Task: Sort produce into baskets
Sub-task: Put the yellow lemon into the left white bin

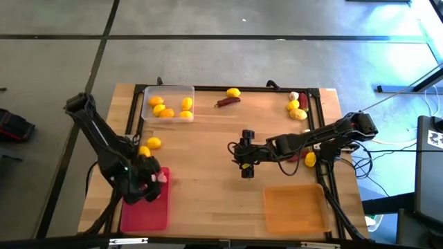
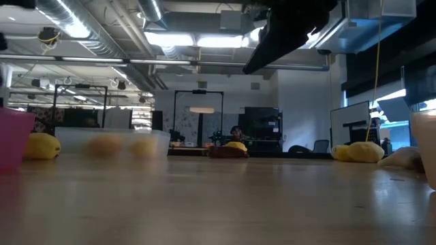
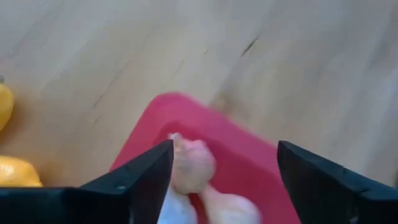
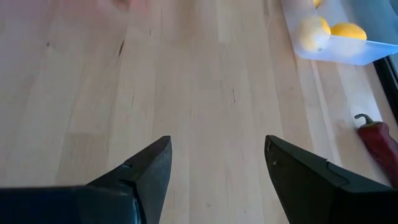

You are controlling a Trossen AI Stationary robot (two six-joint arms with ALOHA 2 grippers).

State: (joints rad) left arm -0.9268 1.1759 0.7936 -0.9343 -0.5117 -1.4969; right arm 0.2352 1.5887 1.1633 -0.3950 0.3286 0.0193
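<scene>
My left gripper (image 1: 156, 181) hangs open over the far end of the pink-red basket (image 1: 145, 211), and whitish garlic bulbs (image 3: 189, 165) lie in the basket (image 3: 249, 155) under its fingers. My right gripper (image 1: 246, 155) stands open above bare wood at mid-table, with nothing between its fingers (image 4: 217, 168). The clear basket (image 1: 168, 88) at the far left holds several lemons (image 1: 166, 111). An orange basket (image 1: 294, 209) sits at the near right. Two lemons (image 1: 154, 143) lie loose just beyond the pink-red basket. My left gripper is open with a garlic bulb (image 3: 186, 155) showing right by one finger (image 3: 155, 171) in the left wrist view. I cannot tell whether that finger touches the bulb. The bulb lies in the pink-red basket.
A lemon (image 1: 233, 92) and a chili (image 1: 227, 102) lie near the far edge. At the far right sit lemons (image 1: 297, 111), a garlic bulb (image 1: 294, 95) and a chili (image 1: 302, 100). Another lemon (image 1: 309, 159) lies by the right arm. Open wood stretches between the baskets.
</scene>
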